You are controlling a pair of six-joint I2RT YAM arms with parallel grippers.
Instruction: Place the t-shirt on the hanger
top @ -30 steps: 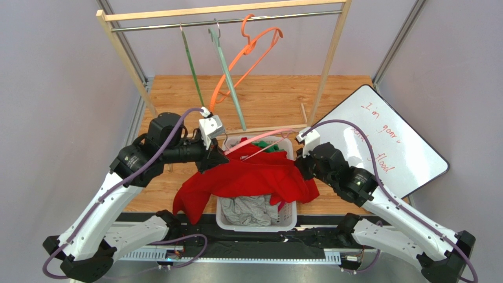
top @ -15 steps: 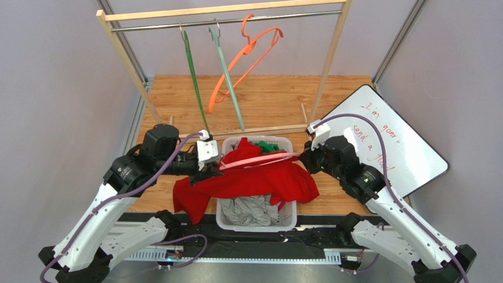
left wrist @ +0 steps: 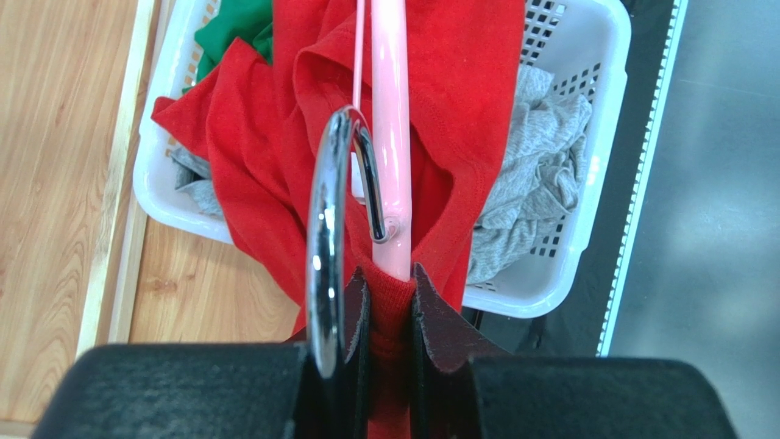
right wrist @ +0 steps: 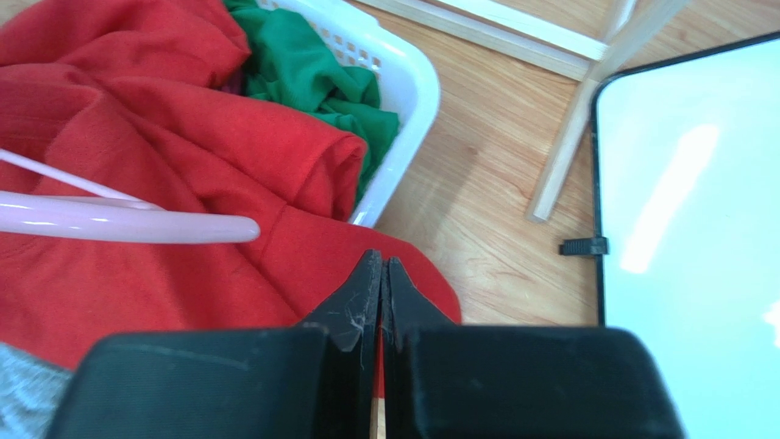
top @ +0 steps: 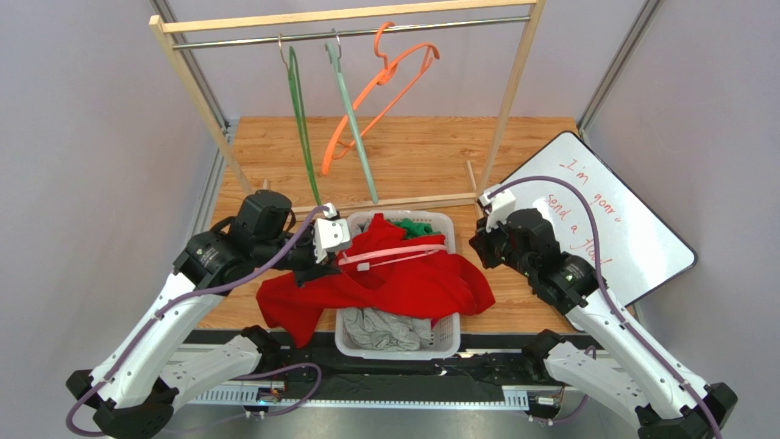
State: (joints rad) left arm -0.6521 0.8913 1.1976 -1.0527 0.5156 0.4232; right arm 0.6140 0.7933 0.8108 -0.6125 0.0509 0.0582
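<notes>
The red t-shirt (top: 403, 285) lies draped over the white basket (top: 446, 340), and one part hangs off its left side. The pale pink hanger (top: 395, 253) lies across the t-shirt, its left arm tucked into the collar. My left gripper (top: 320, 267) is shut on the collar and the hanger's left arm. In the left wrist view the fingers (left wrist: 392, 274) pinch red cloth around the hanger (left wrist: 392, 137), and the metal hook (left wrist: 326, 229) curves beside them. My right gripper (top: 477, 247) is shut and empty, just right of the hanger's free end (right wrist: 137, 224) and over the t-shirt's edge (right wrist: 302, 247).
A grey garment (top: 389, 325) and a green garment (top: 417, 227) lie in the basket. A wooden rack (top: 348, 16) at the back carries green, mint-green and orange hangers (top: 380, 82). A whiteboard (top: 595, 219) lies to the right.
My left gripper has come down and toward me with the hanger and the t-shirt. The t-shirt has settled wider to the left. My right gripper has shifted slightly right, away from the hanger's end.
</notes>
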